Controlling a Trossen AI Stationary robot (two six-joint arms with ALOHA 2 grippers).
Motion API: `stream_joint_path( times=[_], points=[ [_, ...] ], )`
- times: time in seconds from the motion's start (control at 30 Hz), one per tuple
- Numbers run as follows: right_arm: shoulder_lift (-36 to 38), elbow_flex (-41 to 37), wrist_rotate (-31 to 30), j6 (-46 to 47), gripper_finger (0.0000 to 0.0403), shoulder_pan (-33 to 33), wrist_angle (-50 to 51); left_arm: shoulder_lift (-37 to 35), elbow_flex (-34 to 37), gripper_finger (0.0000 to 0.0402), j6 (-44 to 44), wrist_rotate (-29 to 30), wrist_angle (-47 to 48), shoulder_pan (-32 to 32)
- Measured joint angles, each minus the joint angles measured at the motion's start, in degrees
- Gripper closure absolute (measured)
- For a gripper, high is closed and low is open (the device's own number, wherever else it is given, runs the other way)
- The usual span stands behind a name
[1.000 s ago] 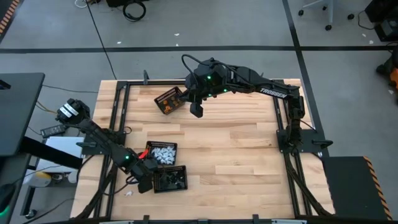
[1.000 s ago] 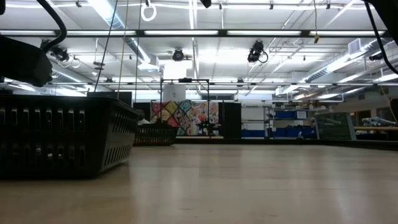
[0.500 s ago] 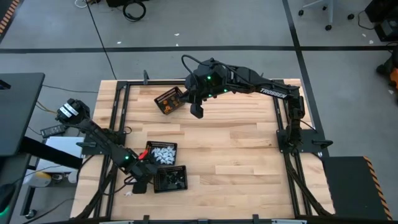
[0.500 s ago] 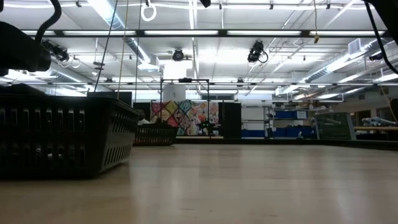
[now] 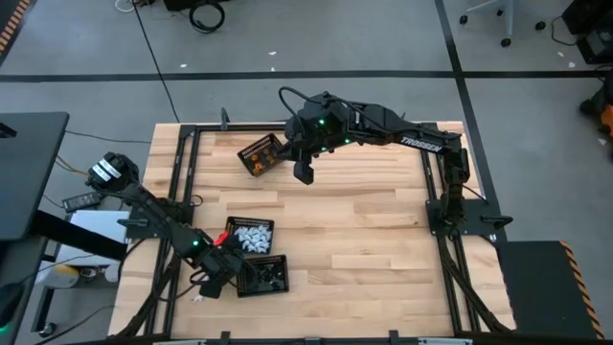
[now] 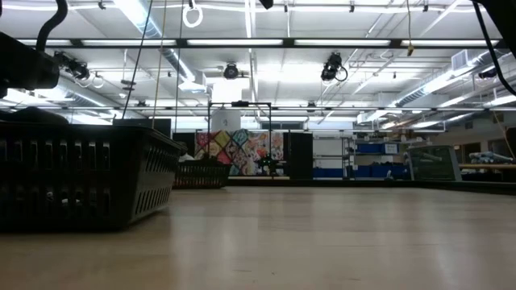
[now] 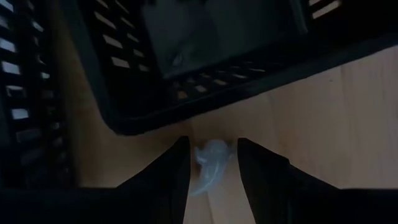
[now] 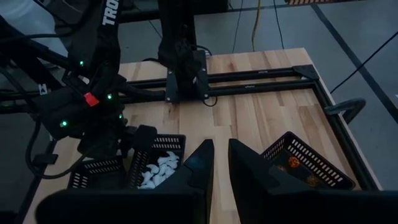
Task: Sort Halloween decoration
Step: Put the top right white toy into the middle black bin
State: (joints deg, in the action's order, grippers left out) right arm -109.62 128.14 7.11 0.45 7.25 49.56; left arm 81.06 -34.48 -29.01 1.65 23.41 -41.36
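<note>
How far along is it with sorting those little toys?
Mostly done, it seems: white pieces fill one basket, orange ones sit in the far basket. The left gripper is open around a stray white piece on the table beside the third basket. The right gripper hangs empty.

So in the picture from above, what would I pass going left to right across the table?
Left gripper over a white piece on the table → basket of black pieces, with the basket of white pieces just behind it → basket of orange pieces → right gripper hanging above bare wood.
</note>
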Motion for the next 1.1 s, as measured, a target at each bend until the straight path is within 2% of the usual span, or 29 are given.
stream_joint_path(
  times=[0.6,0.8,0.93,1.1],
  points=[
    [-0.01,0.00,-0.06,0.00,0.0349,0.00,-0.20,-0.07,-0.02,0.0260,-3.06,-0.85,1.67,-0.09],
    [0.00,0.00,-0.07,-0.04,0.0349,0.02,-0.22,-0.07,-0.07,0.0260,4.97,-0.87,3.07,-0.63],
    [0.00,0.00,-0.09,-0.02,0.0349,0.02,-0.20,-0.07,-0.07,0.0262,5.63,-0.90,3.14,-0.51],
    [0.00,0.00,-0.11,-0.01,0.0349,0.04,-0.20,-0.07,-0.02,0.0306,4.85,-0.60,3.35,-0.44]
  ],
)
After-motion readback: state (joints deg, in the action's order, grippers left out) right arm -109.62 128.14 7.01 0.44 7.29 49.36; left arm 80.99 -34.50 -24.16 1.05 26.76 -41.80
